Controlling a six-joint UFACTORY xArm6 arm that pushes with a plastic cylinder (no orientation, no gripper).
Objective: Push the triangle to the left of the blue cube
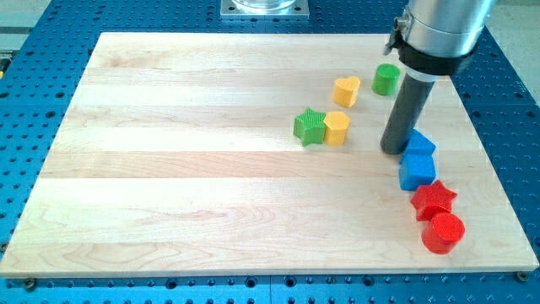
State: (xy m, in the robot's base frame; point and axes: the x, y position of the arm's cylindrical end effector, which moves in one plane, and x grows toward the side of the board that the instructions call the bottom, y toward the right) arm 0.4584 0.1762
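A blue triangle-like block (422,143) lies right of centre, touching the top of the blue cube (417,171) just below it. My tip (393,149) rests on the board right at the triangle's left edge, above and left of the cube. The rod rises from there toward the view's top right.
A red star (434,199) and a red cylinder (443,232) lie below the cube. A green star (310,127) and a yellow hexagon (337,128) sit side by side left of my tip. A yellow heart (346,89) and a green cylinder (386,78) lie above. The wooden board (169,169) ends near the right-hand blocks.
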